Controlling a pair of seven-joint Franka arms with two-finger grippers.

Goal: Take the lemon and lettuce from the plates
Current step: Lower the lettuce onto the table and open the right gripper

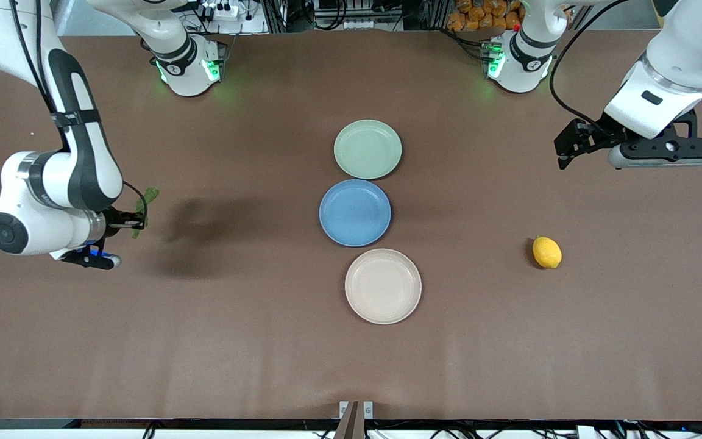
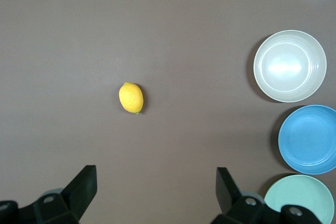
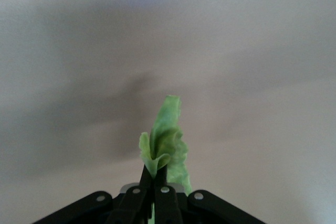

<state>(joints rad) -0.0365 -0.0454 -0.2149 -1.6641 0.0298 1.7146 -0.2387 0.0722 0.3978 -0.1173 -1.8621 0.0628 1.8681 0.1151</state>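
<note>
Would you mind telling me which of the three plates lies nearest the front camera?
The beige plate; it sits lowest in the front view, with the blue plate and the green plate lined up farther away.

Brown table, matte cloth-like top. Three round plates in row down middle: mint green plate farthest from front camera, blue plate between, beige plate nearest, rims nearly touching. Lemon on bare table toward left arm's end, well apart from plates.
</note>
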